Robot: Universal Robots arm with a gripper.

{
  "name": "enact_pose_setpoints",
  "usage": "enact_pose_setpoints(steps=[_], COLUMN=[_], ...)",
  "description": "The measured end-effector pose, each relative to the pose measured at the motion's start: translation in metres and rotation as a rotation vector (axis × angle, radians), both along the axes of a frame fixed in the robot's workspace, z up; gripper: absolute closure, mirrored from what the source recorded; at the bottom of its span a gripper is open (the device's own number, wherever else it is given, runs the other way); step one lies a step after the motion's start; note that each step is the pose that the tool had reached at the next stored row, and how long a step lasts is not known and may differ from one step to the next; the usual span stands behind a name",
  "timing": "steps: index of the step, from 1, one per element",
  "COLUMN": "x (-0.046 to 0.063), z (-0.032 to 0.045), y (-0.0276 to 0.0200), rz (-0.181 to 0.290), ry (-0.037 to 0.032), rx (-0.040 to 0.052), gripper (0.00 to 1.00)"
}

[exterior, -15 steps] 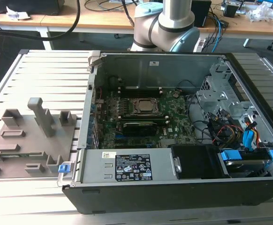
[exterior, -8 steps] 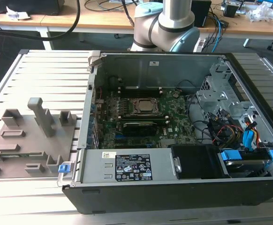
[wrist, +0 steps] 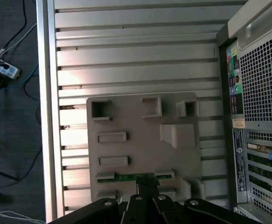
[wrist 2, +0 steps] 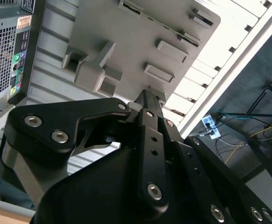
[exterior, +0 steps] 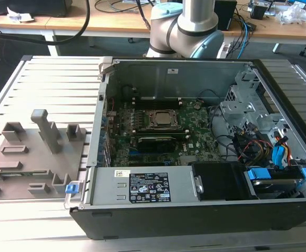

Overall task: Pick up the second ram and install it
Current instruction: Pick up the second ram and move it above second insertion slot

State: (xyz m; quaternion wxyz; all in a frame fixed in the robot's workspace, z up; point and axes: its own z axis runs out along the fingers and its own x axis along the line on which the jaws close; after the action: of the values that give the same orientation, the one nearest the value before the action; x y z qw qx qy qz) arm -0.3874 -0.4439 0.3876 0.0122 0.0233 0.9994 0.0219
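The second ram [wrist: 125,177] is a thin green stick lying in a slot near one edge of the grey holder plate [wrist: 140,144], seen in the first wrist view. My gripper [wrist: 146,185] hangs well above that plate, its black fingers pressed together with nothing between them. Its tip lines up over the middle of the green stick. In the second wrist view the gripper [wrist 2: 148,95] points down at the same plate [wrist 2: 126,42]. The open computer case [exterior: 195,210] shows its motherboard [exterior: 195,136] and CPU socket [exterior: 163,119] in the exterior view.
The holder plate [exterior: 32,157] sits on a ribbed metal table [exterior: 53,79] on the exterior view's left of the case, with a tall block [exterior: 45,128] and several small brackets standing on it. The case's rear panel [wrist: 257,116] borders the plate. Cables and drive bays [exterior: 268,152] fill the case's other end.
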Motion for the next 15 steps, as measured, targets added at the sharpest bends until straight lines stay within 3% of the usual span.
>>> enact_pose_setpoints(steps=[9,15], x=[0.0,0.0], z=[-0.0001,0.0], y=[0.0,0.0], rz=[0.146,0.352], ry=[-0.0001,-0.0001], rx=[0.0001,0.0001], gripper=[0.89,0.89])
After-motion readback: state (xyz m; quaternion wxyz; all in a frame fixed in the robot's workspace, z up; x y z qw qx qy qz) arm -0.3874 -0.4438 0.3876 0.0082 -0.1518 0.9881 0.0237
